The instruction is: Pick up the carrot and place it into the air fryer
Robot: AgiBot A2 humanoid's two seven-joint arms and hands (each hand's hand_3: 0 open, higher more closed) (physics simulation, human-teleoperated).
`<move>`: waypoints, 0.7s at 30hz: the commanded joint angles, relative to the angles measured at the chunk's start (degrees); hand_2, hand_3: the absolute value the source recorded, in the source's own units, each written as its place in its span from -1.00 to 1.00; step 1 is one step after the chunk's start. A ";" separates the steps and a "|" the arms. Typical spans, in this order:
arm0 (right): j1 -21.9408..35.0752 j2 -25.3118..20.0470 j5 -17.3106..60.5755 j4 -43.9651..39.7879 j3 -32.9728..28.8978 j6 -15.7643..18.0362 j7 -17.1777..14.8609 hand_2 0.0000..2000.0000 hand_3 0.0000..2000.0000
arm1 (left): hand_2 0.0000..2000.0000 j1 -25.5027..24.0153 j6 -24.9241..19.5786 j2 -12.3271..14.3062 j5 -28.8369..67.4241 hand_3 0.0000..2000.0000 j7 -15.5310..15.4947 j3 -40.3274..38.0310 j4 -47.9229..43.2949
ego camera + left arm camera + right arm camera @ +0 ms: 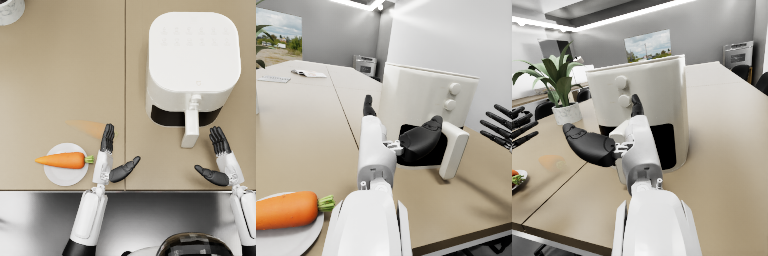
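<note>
The carrot (61,160) is bright orange, tapered, with a short green stub at its thick end; it lies on its side across a small white plate (65,175), tip toward nine o'clock and past the rim, stub toward three o'clock; plate and carrot sit at about eight o'clock on the tan table (60,75), near its front edge. The air fryer (192,65) is a white, rounded box at about one o'clock, well apart from the plate; its drawer handle (190,127) juts toward six o'clock, and beside the handle a dark strip shows at the base of the body; what lies inside it cannot be seen. The left hand (109,160) hovers just beside the plate, at three o'clock of the carrot's green end, fingers straight and spread, thumb splayed wide, holding nothing and not touching the carrot; the right hand (220,162) hangs at five o'clock of the fryer, near the handle's end, likewise flat and wide apart, empty. A white pot (10,10) sits at eleven o'clock, cut by the frame; from the right wrist view a leafy plant (554,75) rises from it.
</note>
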 commanded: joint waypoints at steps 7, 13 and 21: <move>0.00 0.00 0.00 0.00 0.00 0.00 0.00 -1.00 -1.00 | -1.00 0.00 0.00 0.00 0.00 -1.00 0.00 0.00 0.00; 0.00 0.00 0.00 0.00 0.00 0.00 0.00 -1.00 -1.00 | -1.00 0.00 0.00 0.00 0.00 -1.00 0.00 0.00 0.00; 1.66 -1.17 0.00 -0.14 -1.64 -2.78 2.81 -1.00 -1.00 | -1.00 1.04 -2.81 0.88 0.00 -1.00 -2.80 -1.73 -1.61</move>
